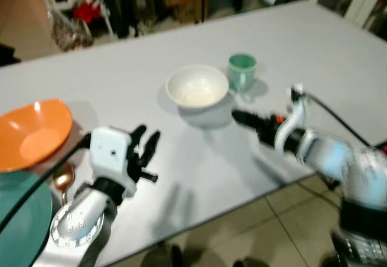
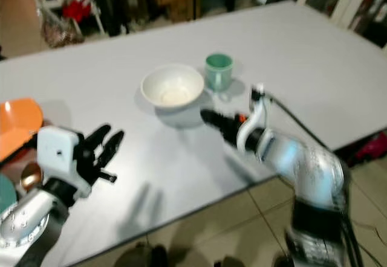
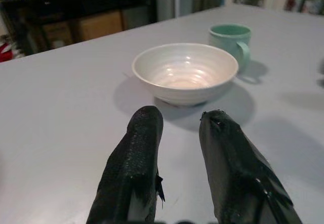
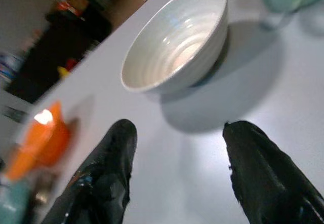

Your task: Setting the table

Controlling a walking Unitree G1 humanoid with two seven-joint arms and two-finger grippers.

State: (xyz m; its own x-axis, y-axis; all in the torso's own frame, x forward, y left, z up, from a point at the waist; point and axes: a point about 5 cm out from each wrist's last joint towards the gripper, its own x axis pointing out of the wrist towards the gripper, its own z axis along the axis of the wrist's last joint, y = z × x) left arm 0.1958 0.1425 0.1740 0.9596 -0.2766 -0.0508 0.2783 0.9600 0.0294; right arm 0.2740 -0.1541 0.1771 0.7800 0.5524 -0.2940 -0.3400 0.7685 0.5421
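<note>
Right now both sets of jaws stand spread and hold nothing. My right gripper [image 4: 177, 176] hovers low over the bench [image 1: 314, 43], its fingers [image 4: 104, 173] aimed at the white bowl [image 1: 197, 86], which sits just ahead of the tips and apart from them; I read this as lining up for a grasp on the rim. My left gripper [image 3: 182, 171] hangs further back over the bare bench, also facing the white bowl but well apart from it, so I judge it to be waiting. Just beside the bowl, on its far right, stands the green mug [image 1: 242, 71], upright, handle toward me. Off at my left edge lie the orange bowl [image 1: 33, 133], a teal plate [image 1: 21, 225] and what looks like a spoon [image 1: 63, 178] between them, likely stock yet to be laid out. Blur keeps me from judging the right gripper's height exactly.
</note>
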